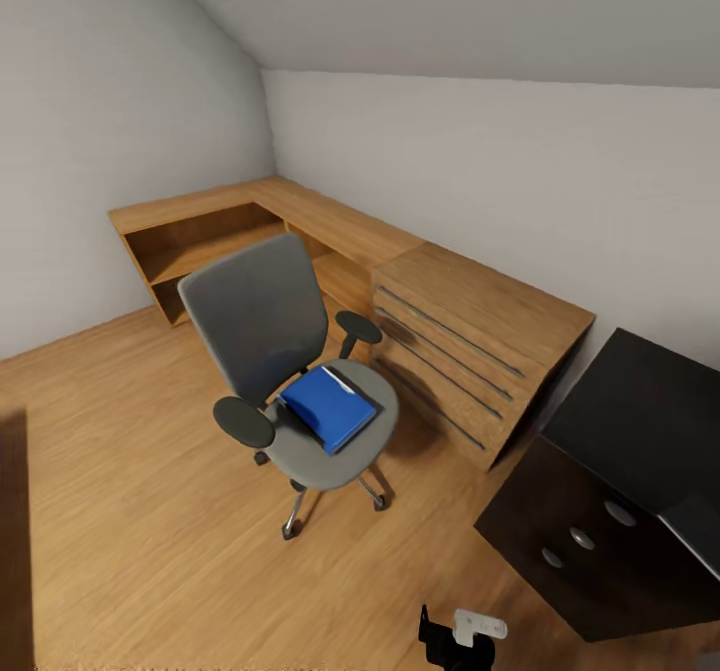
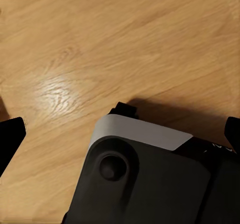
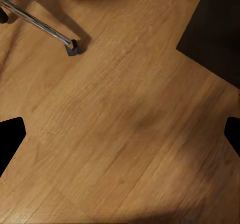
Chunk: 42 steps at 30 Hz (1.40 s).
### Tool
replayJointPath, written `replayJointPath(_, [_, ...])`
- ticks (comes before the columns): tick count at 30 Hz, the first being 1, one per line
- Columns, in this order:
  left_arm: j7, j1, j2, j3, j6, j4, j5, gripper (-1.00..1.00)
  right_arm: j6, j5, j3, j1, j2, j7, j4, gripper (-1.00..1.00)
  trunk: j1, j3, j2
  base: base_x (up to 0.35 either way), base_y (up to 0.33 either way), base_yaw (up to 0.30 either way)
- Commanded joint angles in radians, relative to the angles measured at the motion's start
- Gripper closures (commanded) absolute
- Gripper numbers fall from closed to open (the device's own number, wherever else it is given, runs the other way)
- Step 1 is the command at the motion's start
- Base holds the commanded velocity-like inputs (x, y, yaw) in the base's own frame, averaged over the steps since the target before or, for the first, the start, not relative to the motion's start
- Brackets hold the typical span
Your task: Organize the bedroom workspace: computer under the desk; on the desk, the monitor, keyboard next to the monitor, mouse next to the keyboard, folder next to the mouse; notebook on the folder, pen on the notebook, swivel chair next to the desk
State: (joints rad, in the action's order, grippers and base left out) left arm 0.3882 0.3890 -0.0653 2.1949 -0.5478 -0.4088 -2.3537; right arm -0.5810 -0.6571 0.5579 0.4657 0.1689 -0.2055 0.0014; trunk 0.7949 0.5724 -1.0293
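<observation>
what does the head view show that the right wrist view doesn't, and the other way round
Head view: the swivel chair's grey back and seat with the blue folder lying on it, a light-wood dresser, and the desk's black top. Right wrist view: a close look at one silver chair leg and castor and the right end effector, its fingertips wide apart over bare floor. Both: the wood floor and the chair's base.

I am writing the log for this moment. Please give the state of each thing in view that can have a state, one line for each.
swivel chair: upright on the floor, apart from the black desk.
folder: closed, lying flat on the chair seat.
desk: drawers shut.
dresser: drawers shut.
left gripper: open, empty, over the floor.
right gripper: open, empty, over the floor.
</observation>
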Motion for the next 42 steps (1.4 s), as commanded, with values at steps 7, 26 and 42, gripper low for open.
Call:
replayJointPath(7, [0.004, 0.002, -0.001, 0.006, -0.003, -0.003, -0.002, -1.00, -0.030, -0.001, 0.010, -0.006, 0.002, -0.009, 0.000, -1.00, 0.000, 0.009, -0.001, 0.000, 0.000, 0.198])
replayJointPath(26, [0.005, 0.002, 0.001, 0.006, -0.004, -0.002, -0.002, -1.00, -0.032, 0.000, 0.008, -0.007, 0.000, -0.023, 0.000, -1.00, 0.000, 0.031, -0.001, 0.000, 0.000, 0.199])
replayJointPath(42, [0.000, 0.002, -0.001, 0.008, -0.005, -0.004, -0.002, -1.00, -0.028, 0.001, 0.007, -0.008, -0.018, -0.015, 0.009, -1.00, 0.000, 0.038, -0.001, 0.000, 0.000, 0.073])
